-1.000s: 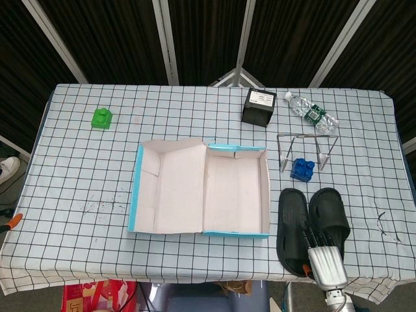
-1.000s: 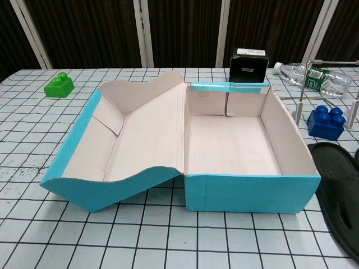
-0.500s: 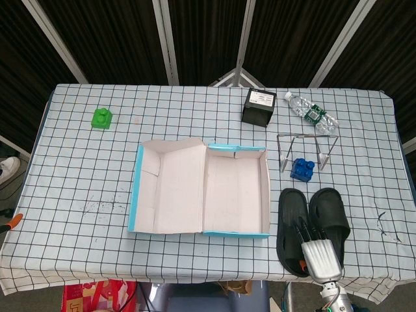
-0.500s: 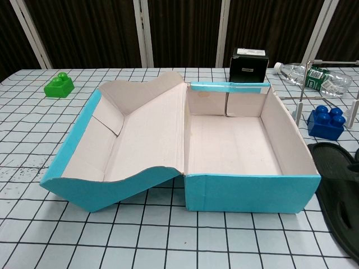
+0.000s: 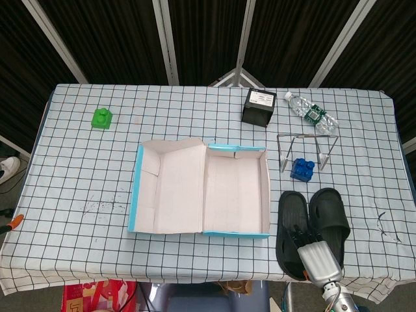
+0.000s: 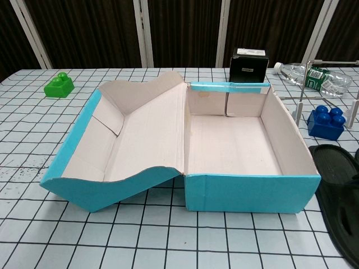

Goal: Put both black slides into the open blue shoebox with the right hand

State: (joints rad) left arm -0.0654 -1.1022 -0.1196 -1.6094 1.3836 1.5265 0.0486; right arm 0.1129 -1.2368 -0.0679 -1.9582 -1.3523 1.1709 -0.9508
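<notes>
My right hand [image 5: 314, 255] sits at the near edge of the desk [image 5: 78, 182], over the heel end of the two black slides [image 5: 312, 224]. My dark fingers [image 5: 296, 234] lie forward across the slide nearer the box; I cannot tell whether they have closed on it or only rest on top. The slides lie side by side, flat on the checked cloth, just to the right of the open blue shoebox [image 5: 235, 195], outside it. In the chest view only the edge of one slide [image 6: 336, 196] shows beside the box's right wall. The shoebox stands open with its lid [image 5: 166, 192] folded out flat to the left, and its pale inside holds nothing. Beyond the slides a blue toy block [image 5: 301, 168] stands under a small wire rack [image 5: 305, 146]. Further back lie a plastic bottle [image 5: 312, 114] and a black box [image 5: 259, 106]. A green toy block [image 5: 101, 118] sits at the far left. A bit of my left hand shows at the left edge of the head view.
</notes>
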